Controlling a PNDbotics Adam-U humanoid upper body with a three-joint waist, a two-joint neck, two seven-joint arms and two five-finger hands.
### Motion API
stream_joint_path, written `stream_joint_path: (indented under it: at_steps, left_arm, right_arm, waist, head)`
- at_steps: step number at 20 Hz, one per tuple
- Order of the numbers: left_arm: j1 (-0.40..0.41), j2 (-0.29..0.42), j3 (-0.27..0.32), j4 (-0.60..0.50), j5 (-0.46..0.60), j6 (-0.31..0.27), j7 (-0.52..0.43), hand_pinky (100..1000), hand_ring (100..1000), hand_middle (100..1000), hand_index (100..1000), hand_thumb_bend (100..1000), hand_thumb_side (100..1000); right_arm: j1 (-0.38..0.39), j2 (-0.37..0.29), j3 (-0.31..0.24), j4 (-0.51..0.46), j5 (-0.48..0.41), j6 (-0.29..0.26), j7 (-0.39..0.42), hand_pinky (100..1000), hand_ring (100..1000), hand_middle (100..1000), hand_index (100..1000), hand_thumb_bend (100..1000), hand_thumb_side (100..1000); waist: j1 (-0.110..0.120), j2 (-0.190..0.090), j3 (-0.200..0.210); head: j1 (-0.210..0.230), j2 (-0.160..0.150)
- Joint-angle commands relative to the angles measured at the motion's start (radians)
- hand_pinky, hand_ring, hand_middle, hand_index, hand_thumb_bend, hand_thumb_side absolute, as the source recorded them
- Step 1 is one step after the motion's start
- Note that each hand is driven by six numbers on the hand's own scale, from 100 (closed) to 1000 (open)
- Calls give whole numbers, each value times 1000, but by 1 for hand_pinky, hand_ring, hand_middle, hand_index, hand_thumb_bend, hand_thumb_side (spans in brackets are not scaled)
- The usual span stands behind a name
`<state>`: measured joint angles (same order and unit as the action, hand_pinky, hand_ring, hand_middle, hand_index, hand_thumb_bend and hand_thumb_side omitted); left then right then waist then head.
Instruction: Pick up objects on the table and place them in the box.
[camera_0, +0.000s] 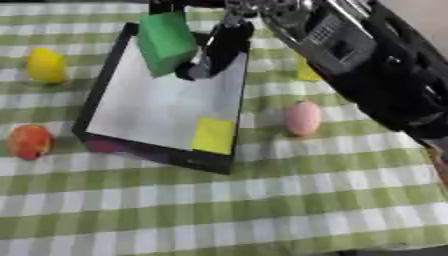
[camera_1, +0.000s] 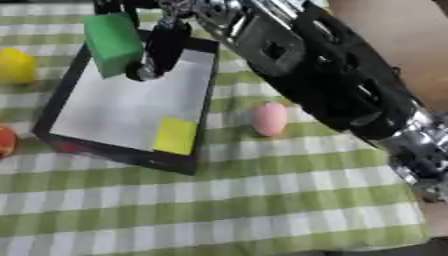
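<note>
My right hand (camera_0: 223, 47) comes in from the upper right and hangs over the far end of the box (camera_0: 98, 87), a black-rimmed tray with a white floor. Its dark fingers are curled round a green block (camera_0: 166, 41), which sits tilted above the box's far left part. A flat yellow block (camera_0: 214, 135) lies inside the box at its near right corner. On the cloth lie a pink egg-shaped thing (camera_0: 303, 118) right of the box, a yellow round fruit (camera_0: 45, 65) at far left, and a red-orange fruit (camera_0: 30, 141) at near left. My left hand shows in neither view.
A green and white checked cloth (camera_0: 262, 200) covers the table. A small yellow piece (camera_0: 306, 72) peeks out beside my right arm. Something purple (camera_0: 105, 146) shows at the box's near left edge. My forearm (camera_1: 332, 85) spans the upper right.
</note>
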<state>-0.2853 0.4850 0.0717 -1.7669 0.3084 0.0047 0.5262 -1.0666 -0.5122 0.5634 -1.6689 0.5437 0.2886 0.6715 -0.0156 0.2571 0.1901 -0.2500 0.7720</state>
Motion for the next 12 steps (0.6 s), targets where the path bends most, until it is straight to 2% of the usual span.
stream_joint_path:
  at_steps: [1,3,5,7,8,12]
  left_arm:
    - [-4,36,18,-17,1,-2,7,773,746,747,895,779,663]
    - [0,36,20,-16,1,-2,10,773,746,747,895,783,661]
    - [2,36,22,-16,1,-3,11,772,745,745,895,780,662]
    - [3,35,22,-16,2,-4,11,772,745,744,895,781,662]
    - [4,34,21,-16,2,-4,11,772,745,744,896,782,662]
    - [5,31,20,-16,3,-4,11,772,745,744,896,784,662]
  right_arm:
    - [-30,76,-5,81,57,-3,38,801,647,461,570,371,100]
    - [-33,132,-4,138,93,-19,36,814,691,511,634,467,100]
    - [-34,165,-5,192,125,-42,22,824,722,551,678,480,100]
    - [-39,187,-8,245,157,-72,-1,876,828,697,806,549,115]
    - [-43,195,-9,271,171,-87,-14,896,859,734,837,574,130]
    - [-48,213,-22,353,222,-156,-45,931,907,786,885,593,161]
  waist:
    - [-8,-10,-6]
    - [-7,-10,-14]
    - [-6,-9,-17]
    - [-5,-10,-18]
    - [-4,-11,-18]
    - [-4,-13,-20]
  head:
    - [15,-2]
    - [24,-2]
    - [27,-2]
    - [28,-2]
    - [28,-2]
    - [25,-2]
